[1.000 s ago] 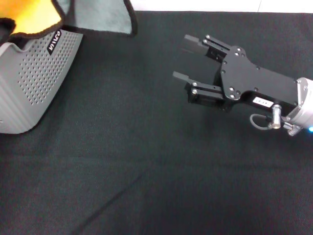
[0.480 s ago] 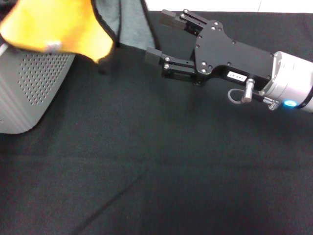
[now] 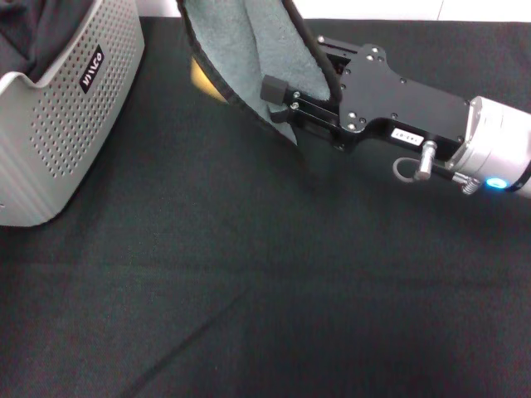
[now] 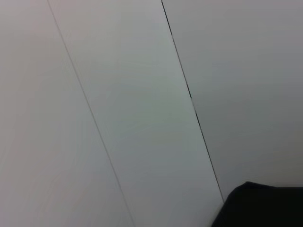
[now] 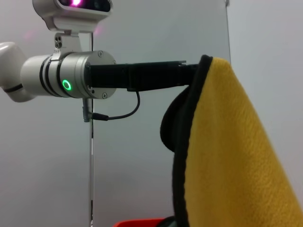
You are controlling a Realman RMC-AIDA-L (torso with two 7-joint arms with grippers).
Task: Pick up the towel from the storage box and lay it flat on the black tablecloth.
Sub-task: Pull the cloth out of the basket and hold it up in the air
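One wide black tablecloth (image 3: 249, 298) fills the near part of the head view, w/ faint creases running diagonally across it. Further back on the left sits the storage box (image 3: 58, 141), light grey w/ perforated sides and a small black label; some dark fabric (image 3: 37, 29) shows inside at its far end. To the right of the box, approx. mid-frame at the back, the right gripper (image 3: 300, 79) reaches in from the right side, its fingers either side of the towel's hanging edge; one finger (image 3: 274, 88) shows in front of the cloth, the other is hidden, so whether it's clamped or just around the cloth can't be told. The towel (image 3: 257, 50) hangs above the tablecloth, out of the box, grey-green face toward the head camera, black edging, a bit of yellow behind. In the right wrist view the towel's yellow side (image 5: 232, 156) hangs close up, and the left gripper (image 5: 182, 75) holds its top edge, arm extended horizontally.
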